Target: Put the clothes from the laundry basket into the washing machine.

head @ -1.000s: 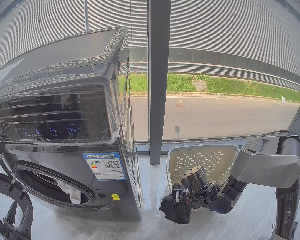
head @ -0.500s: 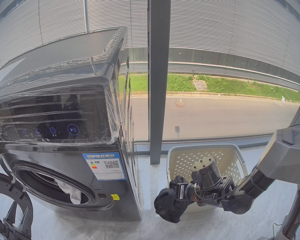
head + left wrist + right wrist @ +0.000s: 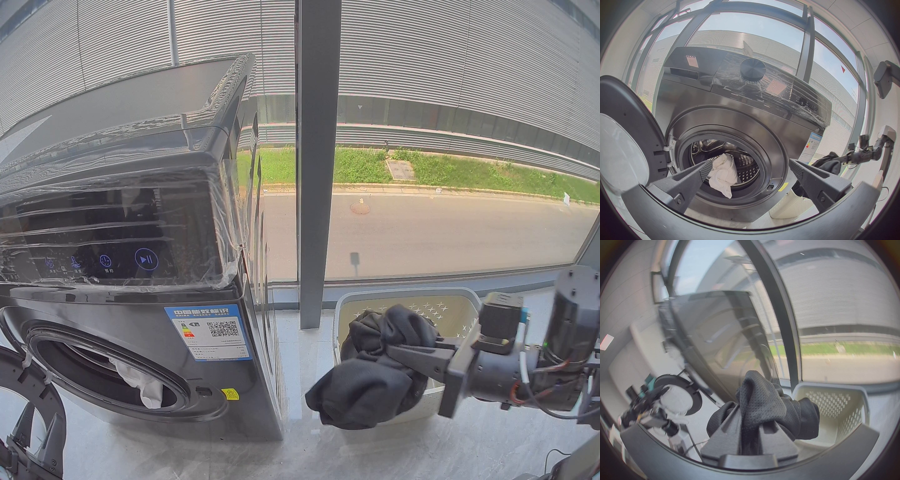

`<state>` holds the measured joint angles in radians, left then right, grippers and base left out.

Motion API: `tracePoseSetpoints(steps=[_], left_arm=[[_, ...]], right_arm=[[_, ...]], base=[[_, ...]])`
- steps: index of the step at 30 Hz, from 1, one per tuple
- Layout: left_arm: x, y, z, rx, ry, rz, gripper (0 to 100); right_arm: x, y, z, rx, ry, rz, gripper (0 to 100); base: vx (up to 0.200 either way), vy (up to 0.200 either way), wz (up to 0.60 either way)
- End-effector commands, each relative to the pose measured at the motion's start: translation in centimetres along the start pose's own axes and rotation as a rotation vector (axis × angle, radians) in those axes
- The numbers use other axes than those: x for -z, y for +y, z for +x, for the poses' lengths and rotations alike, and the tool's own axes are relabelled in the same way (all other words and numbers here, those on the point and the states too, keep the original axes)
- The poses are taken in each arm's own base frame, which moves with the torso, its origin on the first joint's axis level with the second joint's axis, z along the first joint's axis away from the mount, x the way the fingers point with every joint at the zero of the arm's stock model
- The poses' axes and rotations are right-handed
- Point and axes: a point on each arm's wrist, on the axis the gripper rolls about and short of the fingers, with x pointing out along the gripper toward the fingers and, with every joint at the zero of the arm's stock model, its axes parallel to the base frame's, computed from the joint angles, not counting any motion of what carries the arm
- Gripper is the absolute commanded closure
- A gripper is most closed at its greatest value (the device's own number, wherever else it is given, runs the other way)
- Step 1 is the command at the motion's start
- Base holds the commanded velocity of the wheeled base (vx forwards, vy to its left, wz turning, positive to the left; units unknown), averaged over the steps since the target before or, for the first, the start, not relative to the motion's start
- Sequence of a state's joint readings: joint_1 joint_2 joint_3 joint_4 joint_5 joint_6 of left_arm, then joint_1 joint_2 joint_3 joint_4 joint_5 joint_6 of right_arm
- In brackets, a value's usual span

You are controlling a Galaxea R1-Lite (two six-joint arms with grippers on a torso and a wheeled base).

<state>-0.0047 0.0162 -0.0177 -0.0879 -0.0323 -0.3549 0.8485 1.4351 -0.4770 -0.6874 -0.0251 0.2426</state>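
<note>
Pale glossy floor [image 3: 375, 456], dark washing machine [image 3: 156, 350] standing on it, cream laundry basket [image 3: 400, 292] just beside the machine

The dark garment [image 3: 762, 396] in my right hand [image 3: 751, 422] is matt, pitted cloth; washing machine [image 3: 125, 156] glossy grey metal, film-wrapped; laundry basket [image 3: 450, 310] perforated plastic.

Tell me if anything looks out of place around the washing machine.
A white cloth droops over the drum opening's lower rim on the washing machine, partly out instead of fully inside; it might snag the door. Wrinkled plastic film covers the control panel. The dark garment in the right gripper looks fine.
</note>
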Motion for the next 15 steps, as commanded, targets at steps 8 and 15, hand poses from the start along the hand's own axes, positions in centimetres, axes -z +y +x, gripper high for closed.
tracePoseSetpoints(steps=[8, 15], left_arm=[[0.4, 0.1, 0.0, 0.010, 0.003, 0.011, 0], [0.5, 0.1, 0.0, 0.016, 0.005, 0.013, 0]], right_arm=[[-0.7, 0.6, -7.4, -0.218, -0.166, -0.143, 100], [0.9, 0.4, -7.8, -0.257, -0.113, -0.146, 100]], base=[[-0.025, 0.000, 0.00], [-0.200, 0.000, 0.00]])
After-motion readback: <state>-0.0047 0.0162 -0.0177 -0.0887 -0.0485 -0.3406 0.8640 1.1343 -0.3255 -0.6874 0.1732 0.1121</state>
